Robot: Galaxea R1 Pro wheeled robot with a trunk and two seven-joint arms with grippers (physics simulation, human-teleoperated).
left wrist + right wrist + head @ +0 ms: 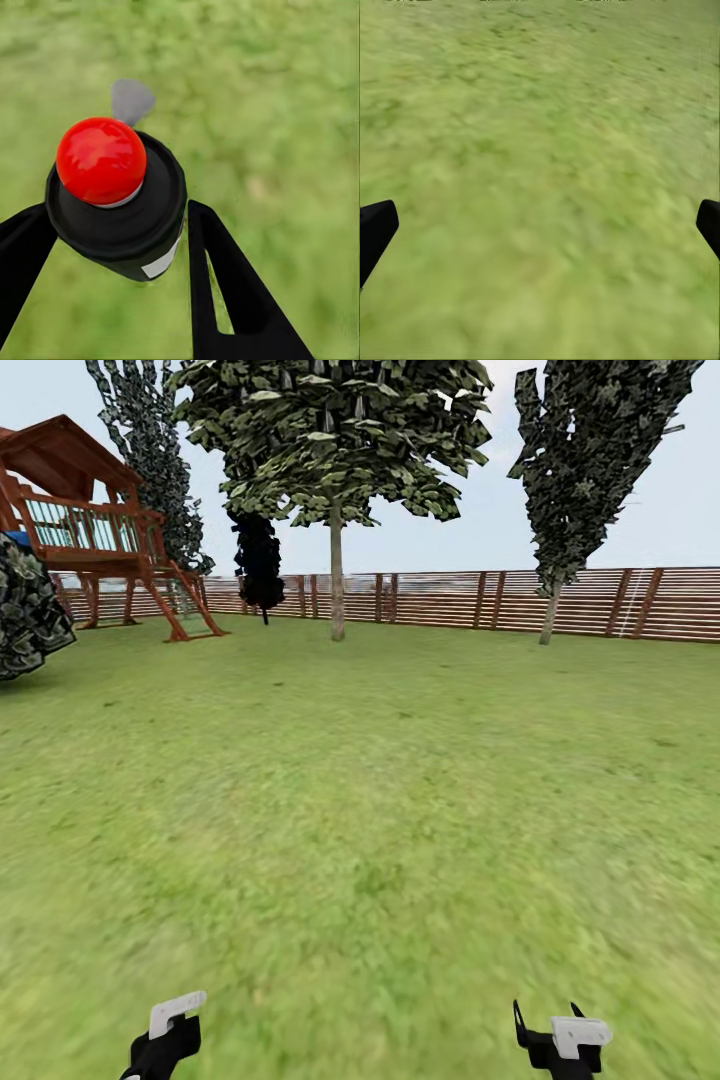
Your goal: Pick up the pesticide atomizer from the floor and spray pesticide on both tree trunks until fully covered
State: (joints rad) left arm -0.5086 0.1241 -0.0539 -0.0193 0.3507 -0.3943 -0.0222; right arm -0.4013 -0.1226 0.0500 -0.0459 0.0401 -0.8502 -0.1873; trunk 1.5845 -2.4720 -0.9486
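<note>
The pesticide atomizer (124, 225) is a black sprayer with a red dot on top and a pale strip on its side. My left gripper (116, 214) is shut on it, one black finger on each side, above blurred grass. In the head view the left gripper (165, 1035) sits at the bottom edge, low over the floor (360, 810) of mottled green lawn. My right gripper (560, 1040) is at the bottom right, and its wrist view shows it open (544, 225) with only grass between the fingers. A tree (330, 430) with a straight grey-brown trunk (337, 595) stands far ahead by the fence.
A brown slatted fence (450, 600) closes the far side of the garden. A narrow dark tree (575, 480) stands at the right of it. A wooden play tower (90, 530) and a dark bush (25, 610) are at the far left. Open lawn lies between me and the tree.
</note>
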